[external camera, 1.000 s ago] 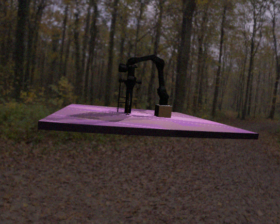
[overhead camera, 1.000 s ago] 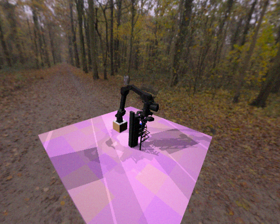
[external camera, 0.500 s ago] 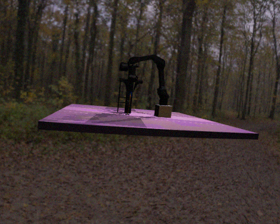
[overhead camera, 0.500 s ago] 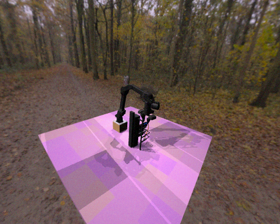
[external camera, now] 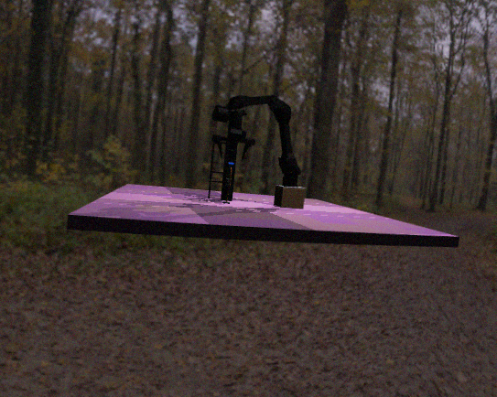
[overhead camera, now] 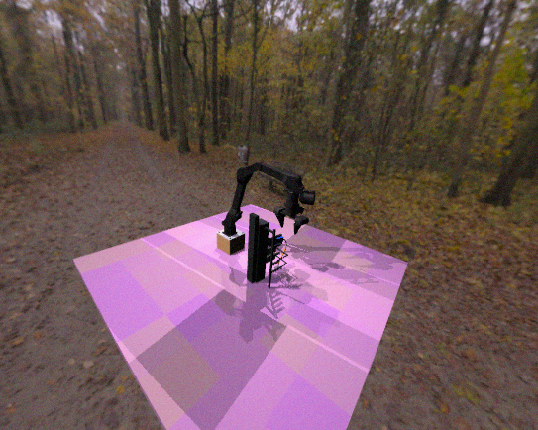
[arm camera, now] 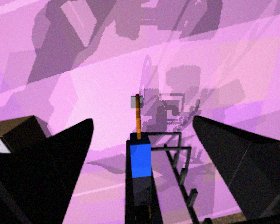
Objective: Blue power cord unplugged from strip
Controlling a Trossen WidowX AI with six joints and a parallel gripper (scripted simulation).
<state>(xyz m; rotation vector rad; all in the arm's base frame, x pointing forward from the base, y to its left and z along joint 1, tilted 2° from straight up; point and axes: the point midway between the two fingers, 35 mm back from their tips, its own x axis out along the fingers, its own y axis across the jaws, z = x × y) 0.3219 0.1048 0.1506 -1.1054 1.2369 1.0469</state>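
Observation:
The black power strip [overhead camera: 259, 248] [external camera: 227, 183] stands upright on the purple table [overhead camera: 131, 292] [external camera: 350, 226]. The blue plug [arm camera: 140, 160] [overhead camera: 278, 241] [external camera: 231, 163] sits against the strip's dark body [arm camera: 139, 200], with a thin orange cord [arm camera: 138, 117] running away from it. I cannot tell whether the plug is still seated in its socket. My gripper [arm camera: 144, 121] [overhead camera: 290, 221] [external camera: 233, 148] is open wide just above the plug. The two fingers stand well apart on either side of the plug and touch nothing.
A thin black wire rack [overhead camera: 273, 263] [external camera: 214, 169] [arm camera: 181, 172] stands right beside the strip. The arm's tan base box [overhead camera: 230, 242] [external camera: 290, 197] sits behind it. The table edge drops off to forest ground all round.

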